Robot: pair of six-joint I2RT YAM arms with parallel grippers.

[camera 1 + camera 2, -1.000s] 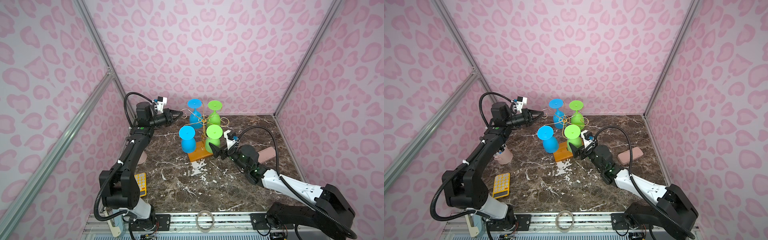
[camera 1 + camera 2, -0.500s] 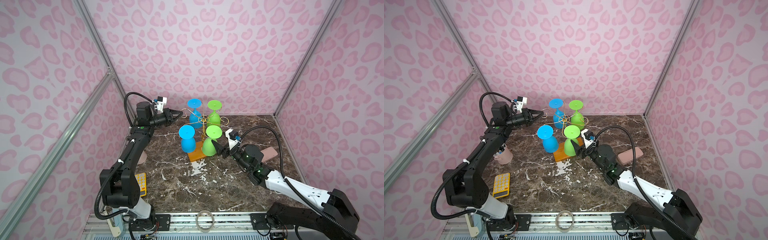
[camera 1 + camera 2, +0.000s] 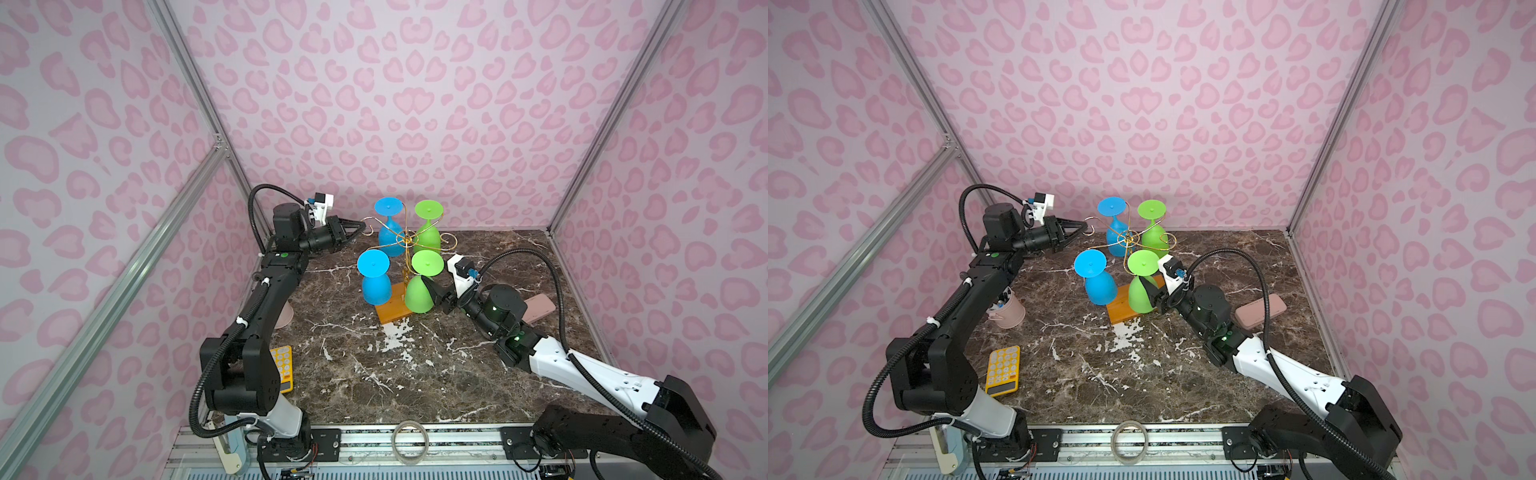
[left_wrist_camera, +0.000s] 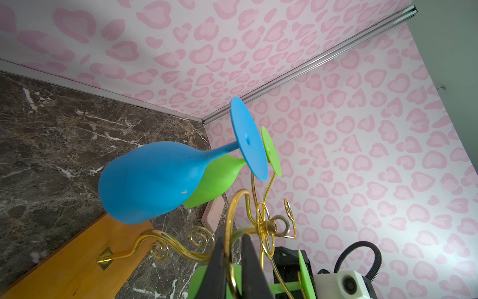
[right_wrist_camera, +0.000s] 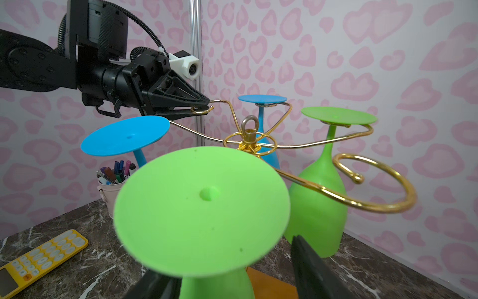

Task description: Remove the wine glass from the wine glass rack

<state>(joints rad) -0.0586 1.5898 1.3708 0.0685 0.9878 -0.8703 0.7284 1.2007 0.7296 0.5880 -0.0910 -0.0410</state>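
The wine glass rack (image 3: pixel 405 242), gold wire on an orange wooden base (image 3: pixel 390 312), carries several upside-down glasses. The near green wine glass (image 3: pixel 417 293) (image 3: pixel 1140 297) (image 5: pixel 201 207) hangs at the rack's right front. My right gripper (image 3: pixel 433 291) (image 3: pixel 1152 293) (image 5: pixel 227 261) is open, one finger on each side of that glass's bowl. One finger lies close against it, and the base shows in the gap by the other. My left gripper (image 3: pixel 360 227) (image 3: pixel 1082 226) (image 4: pixel 234 248) (image 5: pixel 204 106) is shut on a curled wire arm at the rack's left.
Also on the rack are a near blue glass (image 3: pixel 375 286), a far blue glass (image 3: pixel 390 232) and a far green glass (image 3: pixel 428 237). A pink pen cup (image 3: pixel 1011 313) and yellow calculator (image 3: pixel 1003 370) lie left. A pink case (image 3: pixel 1260 309) lies behind my right arm.
My right gripper's jaws have narrowed round the near green glass's bowl. The left arm keeps its hold on the wire arm and has not moved.
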